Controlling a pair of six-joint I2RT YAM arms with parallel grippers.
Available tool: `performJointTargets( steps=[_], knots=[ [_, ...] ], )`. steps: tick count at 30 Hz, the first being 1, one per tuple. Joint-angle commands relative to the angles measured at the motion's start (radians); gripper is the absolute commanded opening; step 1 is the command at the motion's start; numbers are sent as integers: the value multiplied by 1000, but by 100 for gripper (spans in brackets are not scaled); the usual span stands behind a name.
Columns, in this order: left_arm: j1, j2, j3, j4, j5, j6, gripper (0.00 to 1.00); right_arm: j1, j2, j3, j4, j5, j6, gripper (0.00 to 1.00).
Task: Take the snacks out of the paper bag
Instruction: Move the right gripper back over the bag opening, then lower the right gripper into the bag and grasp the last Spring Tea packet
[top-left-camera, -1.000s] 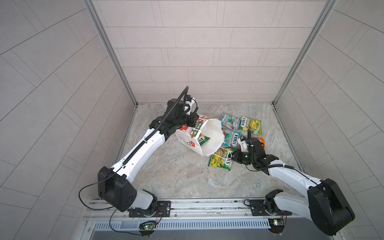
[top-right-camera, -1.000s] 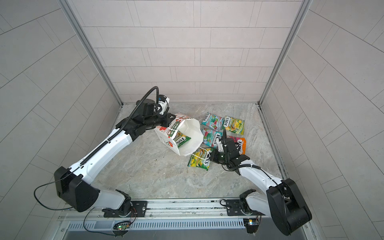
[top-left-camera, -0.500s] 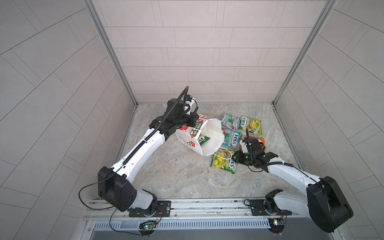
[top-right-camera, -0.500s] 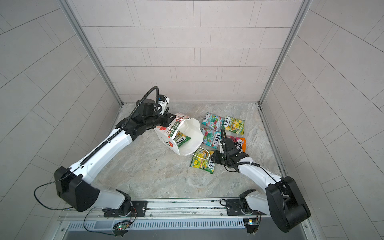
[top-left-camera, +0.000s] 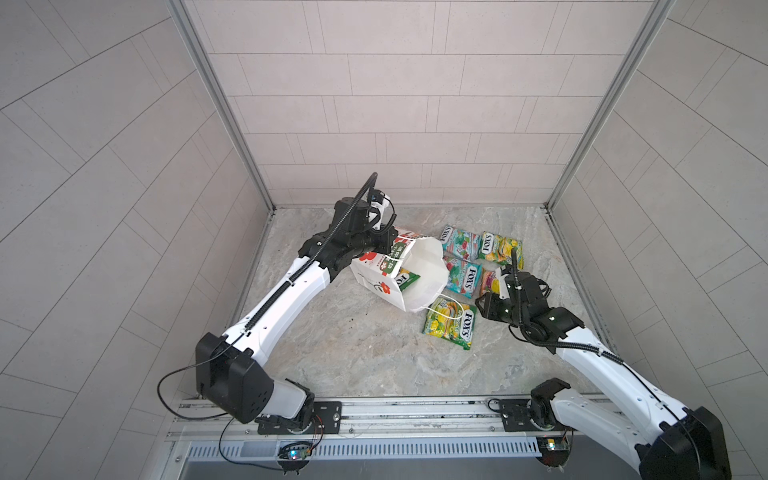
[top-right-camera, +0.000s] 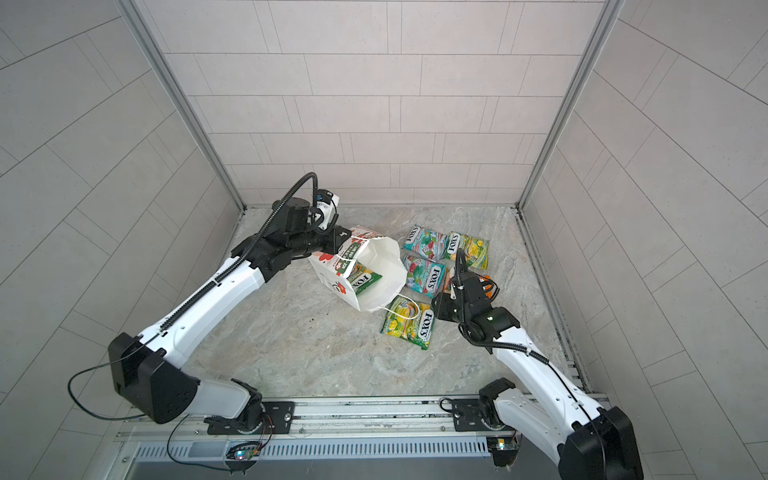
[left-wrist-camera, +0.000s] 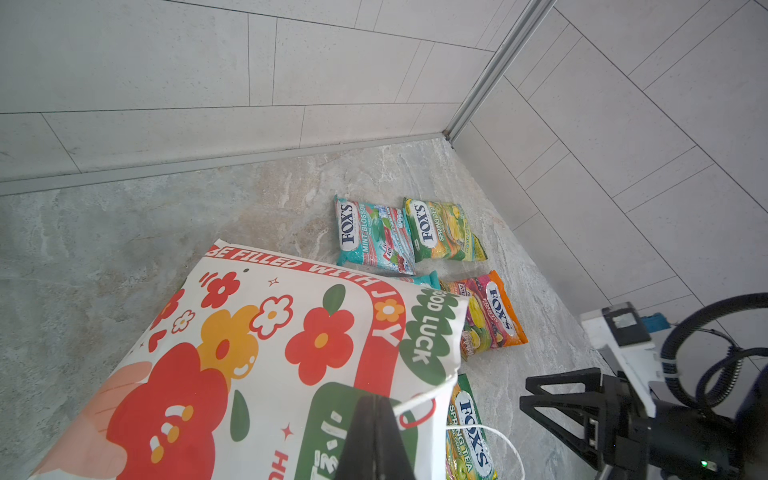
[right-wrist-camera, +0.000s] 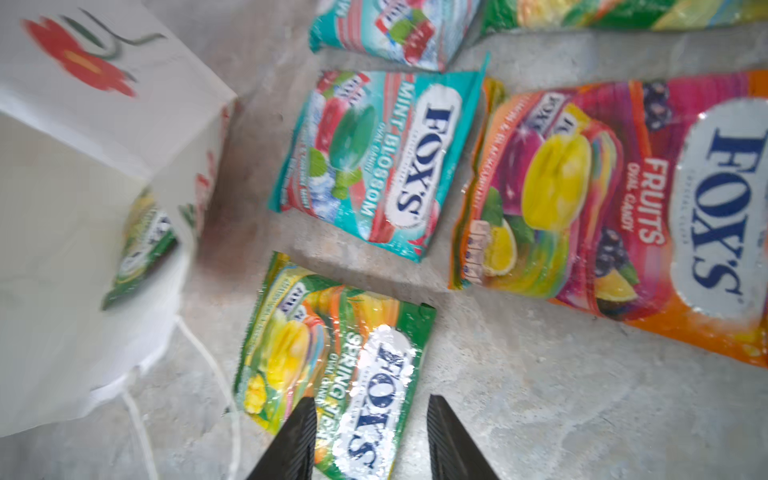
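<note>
Just outside the mouth of the paper bag (top-left-camera: 376, 274), a green-yellow Spring Tea packet (top-left-camera: 449, 324) now lies flat on the marbled tabletop (top-left-camera: 353, 353). A second ago the right gripper (right-wrist-camera: 369, 409) was clenched on this packet. Its jaws have since parted to a moderate gap, and the arm has drawn back slightly towards its own side. The packet is released. In the right wrist view its near end lies between the two fingertips. That view is motion-blurred, so it cannot be told whether a fingertip grazes the foil. A white cord handle (top-left-camera: 441, 305) trails across the packet.

Effect on the task: five snacks are out of the bag. The far Mint Blossom packet (top-left-camera: 459, 242), the near Mint Blossom packet (top-left-camera: 463, 279), the far Spring Tea packet (top-left-camera: 498, 248) and the Fruits packet (right-wrist-camera: 623, 199) lie grouped beyond the released one. One green packet (top-left-camera: 406, 279) remains inside the bag, visible in both top views. It is judged to be the last pick.

The left gripper (left-wrist-camera: 375, 405) stays clamped on the bag's rim beside a handle. It holds the bag tipped on its side, mouth facing the right arm.
</note>
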Motion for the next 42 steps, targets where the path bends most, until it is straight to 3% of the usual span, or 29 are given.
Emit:
performJointTargets(
  steps=[1,5,13,19,25,30,42],
  knots=[
    [1,-1,12,-4,-1,9,0,18,-10,47,14,-126,35,45],
    [0,-3,11,-4,0,9,0,80,32,65,113,-215,108,44],
    [1,-4,12,-2,6,8,0,274,210,167,215,-162,166,42],
    [1,-6,14,-2,8,7,0,350,362,260,233,-89,216,40],
    [1,-4,13,-1,10,4,0,377,470,303,282,22,327,40],
    [1,-5,12,1,11,3,0,409,551,365,275,72,351,39],
    [1,-8,11,1,7,4,0,427,715,480,205,52,357,40]
  ],
)
